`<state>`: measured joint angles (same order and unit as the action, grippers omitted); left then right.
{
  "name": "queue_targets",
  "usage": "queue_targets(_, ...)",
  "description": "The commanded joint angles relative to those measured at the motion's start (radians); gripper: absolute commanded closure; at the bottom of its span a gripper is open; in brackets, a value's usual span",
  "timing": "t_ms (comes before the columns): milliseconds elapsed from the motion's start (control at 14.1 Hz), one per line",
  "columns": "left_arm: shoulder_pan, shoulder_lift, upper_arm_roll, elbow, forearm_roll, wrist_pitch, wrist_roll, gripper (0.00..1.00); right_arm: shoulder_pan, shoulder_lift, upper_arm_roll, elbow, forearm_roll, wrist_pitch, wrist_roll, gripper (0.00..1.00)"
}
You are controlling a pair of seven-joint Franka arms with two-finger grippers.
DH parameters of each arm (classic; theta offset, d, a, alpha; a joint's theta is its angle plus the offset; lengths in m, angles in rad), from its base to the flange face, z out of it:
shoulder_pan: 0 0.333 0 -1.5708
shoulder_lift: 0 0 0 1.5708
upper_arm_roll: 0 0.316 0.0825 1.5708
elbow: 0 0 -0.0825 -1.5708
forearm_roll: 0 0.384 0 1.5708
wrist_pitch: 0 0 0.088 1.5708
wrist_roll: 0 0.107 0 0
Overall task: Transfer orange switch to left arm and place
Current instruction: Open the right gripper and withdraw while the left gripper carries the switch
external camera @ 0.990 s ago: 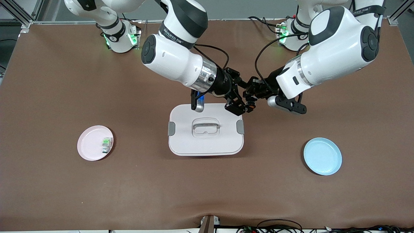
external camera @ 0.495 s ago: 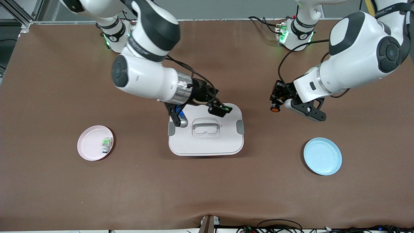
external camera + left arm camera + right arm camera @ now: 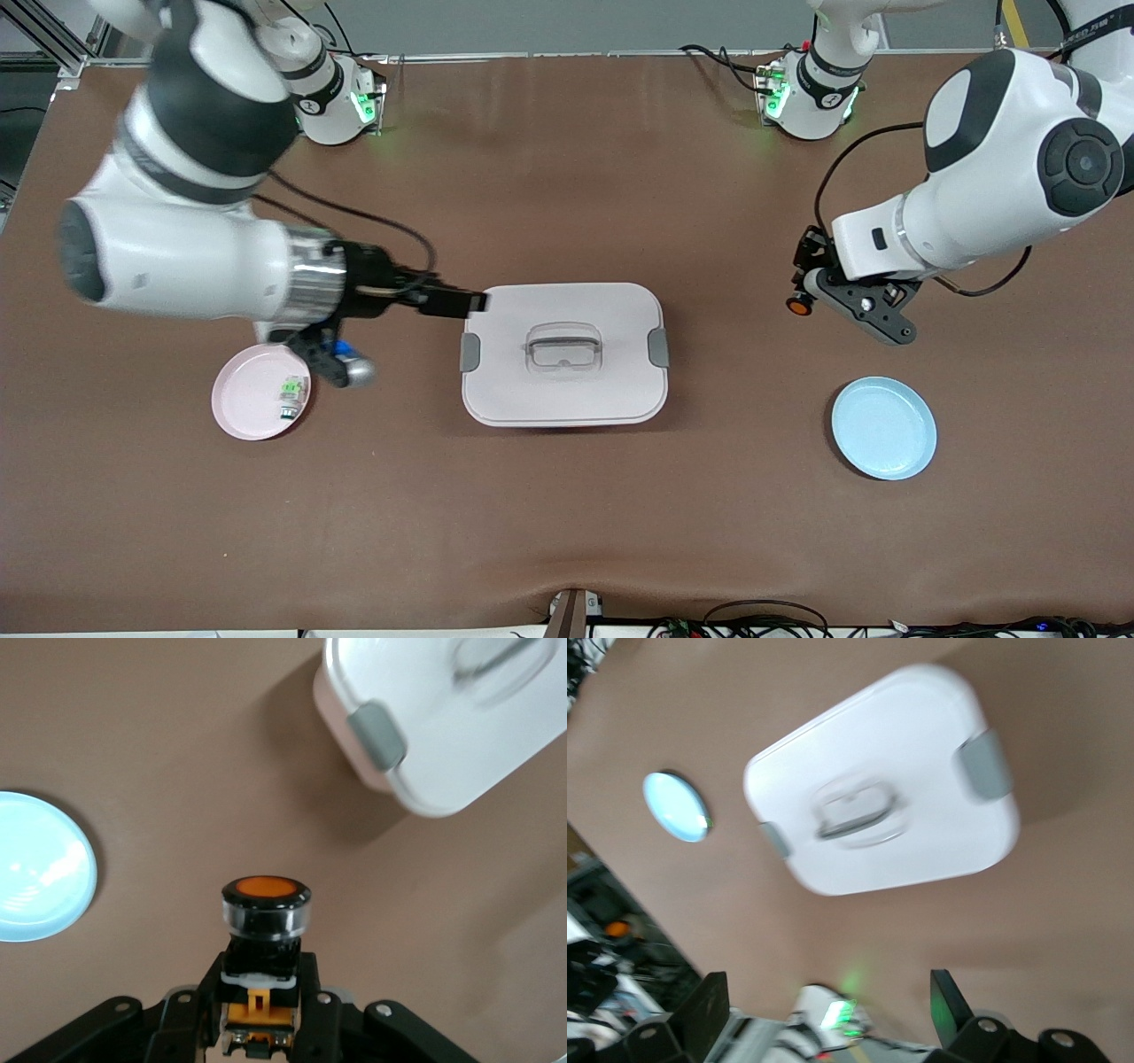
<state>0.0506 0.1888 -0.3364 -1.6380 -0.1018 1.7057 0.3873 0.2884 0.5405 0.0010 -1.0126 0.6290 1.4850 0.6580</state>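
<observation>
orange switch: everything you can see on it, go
The orange switch is a small black cylinder with a round orange button face, a clear collar under the rim and an orange tab near its base. It looks like plastic. The left gripper is shut on its base, holding it in the air over bare table between the box and the blue plate.

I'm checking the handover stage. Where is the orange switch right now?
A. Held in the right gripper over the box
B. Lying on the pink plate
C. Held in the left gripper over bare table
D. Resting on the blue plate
C: the left gripper is shut on the orange switch above brown table between the box and the blue plate; the right gripper is open, holding nothing.
</observation>
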Motion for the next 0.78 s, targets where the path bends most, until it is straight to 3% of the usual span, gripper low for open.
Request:
queue_targets(0, 0.012, -0.014, -0.003, -0.026, 0.069, -0.006, 0.094, 0.96, -0.056, -0.031, 0.016, -0.008, -0.101, -0.066, -0.18, 0.0)
queue_targets(212, 0.029, -0.003, -0.003, -0.037, 0.111, 0.018, 0.174, 0.96, -0.11, -0.071, 0.016, -0.011, -0.266, -0.1, -0.418, 0.0)
queue_targets(495, 0.066, -0.003, -0.003, -0.135, 0.113, 0.171, 0.324, 0.96, -0.15, -0.076, 0.01, -0.009, -0.474, -0.094, -0.737, 0.0)
queue_targets(707, 0.08, -0.002, -0.003, -0.19, 0.119, 0.262, 0.387, 0.96, -0.158, -0.089, 0.007, -0.004, -0.573, -0.086, -0.796, 0.0)
